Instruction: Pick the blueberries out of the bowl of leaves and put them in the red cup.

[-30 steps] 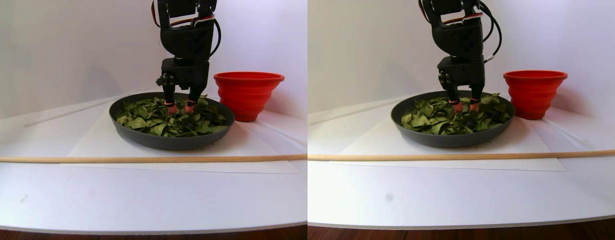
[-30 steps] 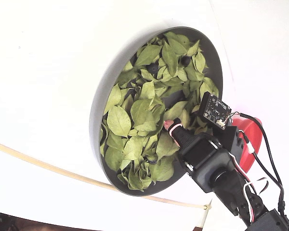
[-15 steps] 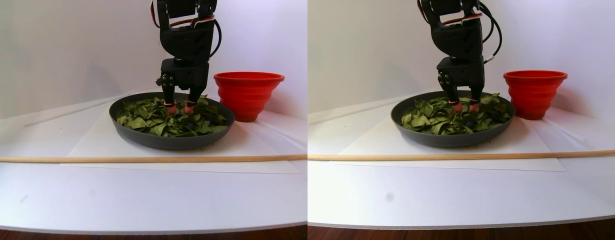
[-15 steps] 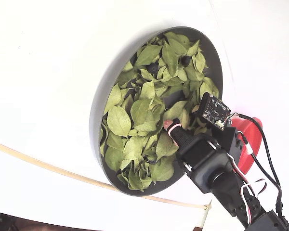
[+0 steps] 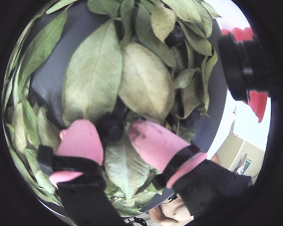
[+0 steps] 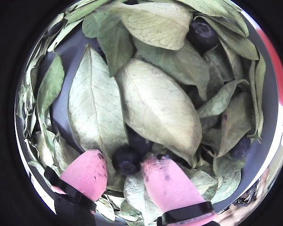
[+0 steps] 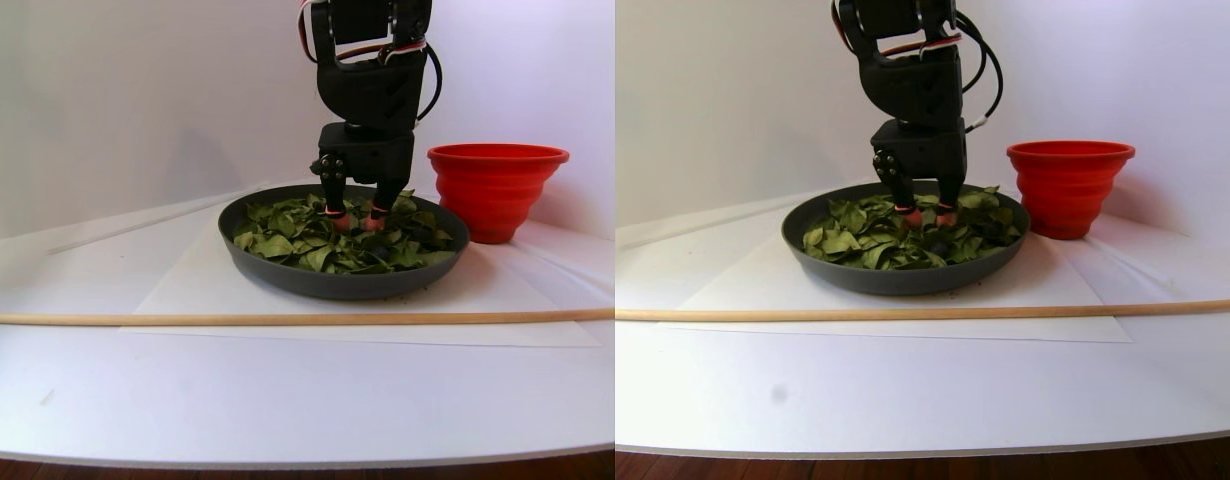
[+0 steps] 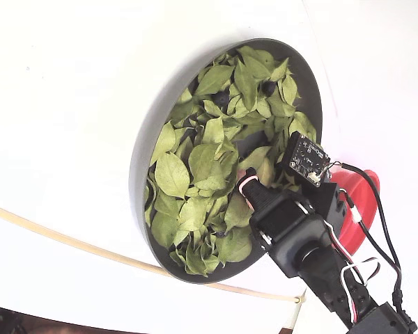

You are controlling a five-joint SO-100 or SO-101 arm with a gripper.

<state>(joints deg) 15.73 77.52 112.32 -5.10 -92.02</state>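
White table (image 7: pixel 275 400), pale wall (image 7: pixel 125 90).

The black arm (image 7: pixel 367 80) reaches down at a slant, wrist tilted. Its gripper (image 6: pixel 126 172) is parted, the two pink-padded fingertips (image 6: pixel 167 181) splayed either side of a narrow gap, the right one smudged dark.

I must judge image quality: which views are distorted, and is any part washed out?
Both wrist views are fisheye circles with black corners; in one, the bowl and leaves bulge. The stereo pair view looks straight and evenly lit. In the fixed view the table is washed out white.
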